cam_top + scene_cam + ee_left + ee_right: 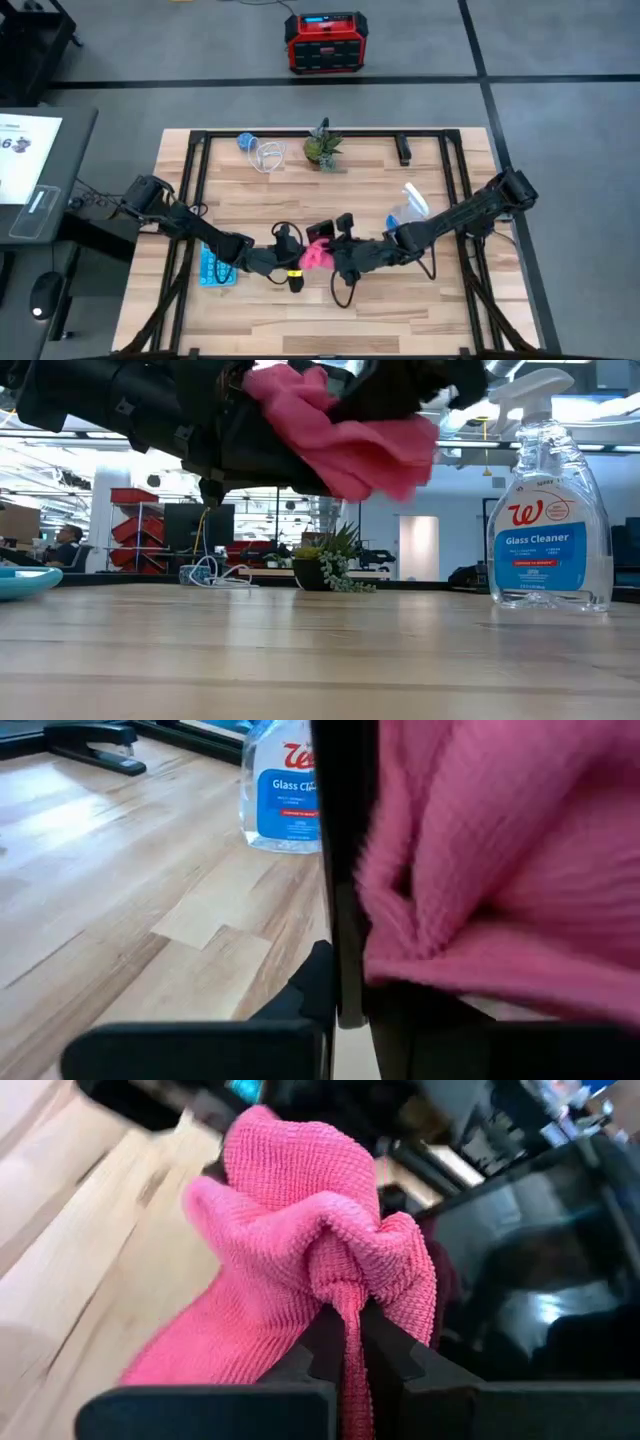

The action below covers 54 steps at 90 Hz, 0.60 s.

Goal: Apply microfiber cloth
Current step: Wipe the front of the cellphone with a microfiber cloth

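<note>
Microfiber cloth (300, 1250): bunched, pinched in closed right gripper (345, 1342), lifted at frame centre against dark phone (540, 1270). Left gripper (283, 262): finger state unclear. Wiping apparently underway.

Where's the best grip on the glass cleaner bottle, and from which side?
Take the glass cleaner bottle at its narrow neck, just under the white trigger head, probably coming in level from the side. It stands upright, and its body widens downward, likely too broad for the fingers.

glass cleaner bottle (548, 510), potted plant (322, 147), stapler (88, 740), red radio (325, 43)
</note>
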Motion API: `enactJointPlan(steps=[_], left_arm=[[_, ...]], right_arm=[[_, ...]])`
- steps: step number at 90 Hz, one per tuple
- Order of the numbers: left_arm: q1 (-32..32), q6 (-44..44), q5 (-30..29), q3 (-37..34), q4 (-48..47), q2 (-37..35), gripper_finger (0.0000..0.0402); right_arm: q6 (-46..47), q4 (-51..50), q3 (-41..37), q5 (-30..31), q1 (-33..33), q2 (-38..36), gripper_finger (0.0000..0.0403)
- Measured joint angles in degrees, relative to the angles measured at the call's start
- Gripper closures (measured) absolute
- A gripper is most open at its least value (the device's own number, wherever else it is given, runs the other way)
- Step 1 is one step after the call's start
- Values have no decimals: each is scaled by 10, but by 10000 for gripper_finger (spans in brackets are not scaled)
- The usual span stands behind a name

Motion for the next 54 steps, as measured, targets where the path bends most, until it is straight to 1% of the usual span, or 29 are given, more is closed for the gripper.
enactJointPlan(steps=[5, 20, 28, 39, 47, 54], left_arm=[[0, 0, -2, 0, 3, 0, 389], [0, -7, -11, 0, 8, -2, 389], [0, -8, 0, 0, 8, -2, 389], [-3, 7, 22, 1, 5, -2, 389], [-4, 12, 22, 1, 12, -2, 389], [-2, 12, 17, 1, 10, -2, 389]], right_arm=[[-13, -4, -1, 28, 6, -4, 403], [-63, 25, -2, 173, 14, -33, 403], [-70, 37, -2, 218, 17, -58, 403], [-58, 34, -2, 221, 20, -78, 403], [-42, 31, -8, 194, 23, -76, 403], [-14, 30, -17, 171, 26, -60, 403]])
